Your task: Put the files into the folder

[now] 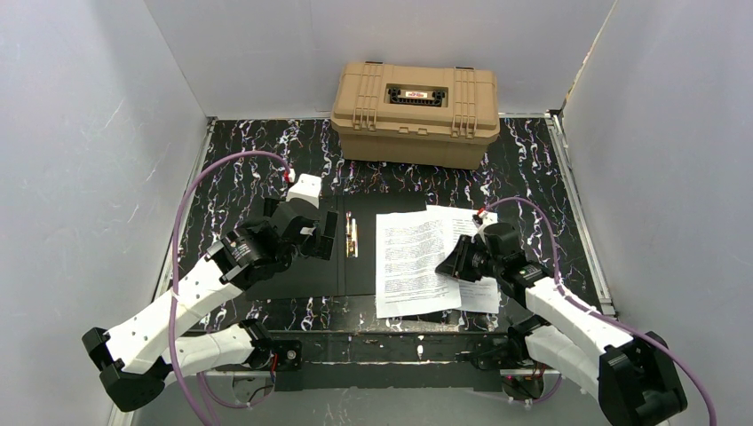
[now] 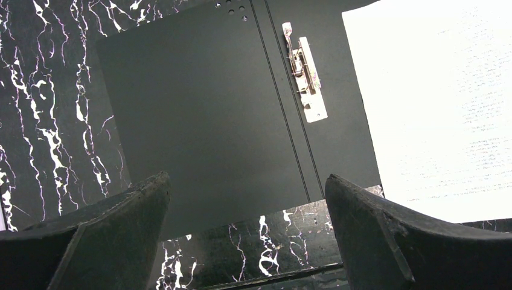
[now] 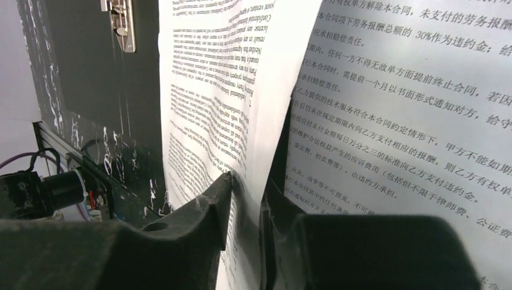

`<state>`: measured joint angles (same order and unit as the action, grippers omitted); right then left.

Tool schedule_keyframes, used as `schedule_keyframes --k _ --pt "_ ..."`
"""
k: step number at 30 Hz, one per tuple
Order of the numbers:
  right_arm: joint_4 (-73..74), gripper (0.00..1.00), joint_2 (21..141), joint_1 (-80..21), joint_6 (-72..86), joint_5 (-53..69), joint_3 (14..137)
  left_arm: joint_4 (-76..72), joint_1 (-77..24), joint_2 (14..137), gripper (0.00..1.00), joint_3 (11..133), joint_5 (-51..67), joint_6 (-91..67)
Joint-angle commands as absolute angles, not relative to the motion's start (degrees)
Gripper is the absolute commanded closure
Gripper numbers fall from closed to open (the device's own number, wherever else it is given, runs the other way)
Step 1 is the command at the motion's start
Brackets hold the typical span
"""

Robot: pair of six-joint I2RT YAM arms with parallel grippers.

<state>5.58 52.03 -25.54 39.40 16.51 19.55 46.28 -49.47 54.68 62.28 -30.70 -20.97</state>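
Observation:
The folder (image 1: 360,277) lies open and flat, black inside up, with a metal clip (image 1: 352,238) by its spine. The files (image 1: 416,257) are white printed sheets resting over its right half; one sheet (image 1: 471,222) sticks out askew toward the right. My right gripper (image 1: 458,258) is at the top sheet's right edge. In the right wrist view its jaws (image 3: 247,179) stand slightly apart with that sheet's (image 3: 211,90) raised edge between them, and another sheet (image 3: 410,109) lies underneath. My left gripper (image 2: 246,177) hangs wide open and empty over the folder's (image 2: 199,103) near left part.
A tan plastic hard case (image 1: 415,111) stands shut at the back of the black marbled table (image 1: 533,169). White walls close in the left, right and back. A black rail (image 1: 382,346) runs along the near edge between the arm bases.

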Motion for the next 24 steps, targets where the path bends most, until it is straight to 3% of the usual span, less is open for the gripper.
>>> schedule_keyframes --k 1,3,9,17,21,24 --pt "1.1 0.62 52.7 -25.7 39.4 15.0 18.4 46.1 -49.7 54.6 0.02 61.8 -32.6 -20.6" --pt "-0.3 0.53 52.9 -25.7 39.9 14.9 18.1 46.1 -49.7 54.6 0.02 61.8 -32.5 -20.7" --pt "-6.9 0.44 54.7 -25.7 42.3 14.6 17.4 46.0 -49.7 54.5 0.02 61.7 -32.5 -20.6" --pt "-14.9 0.42 60.4 -25.7 44.3 13.4 17.5 46.1 -49.7 54.1 0.02 61.4 -32.7 -20.4" --pt "-18.1 0.57 64.3 -25.7 44.9 14.5 18.4 46.1 -49.7 54.1 0.02 61.4 -32.6 -20.4" --pt "-20.0 0.80 66.0 -25.7 45.4 14.9 18.7 46.1 -49.7 54.1 0.02 61.4 -32.6 -20.4"
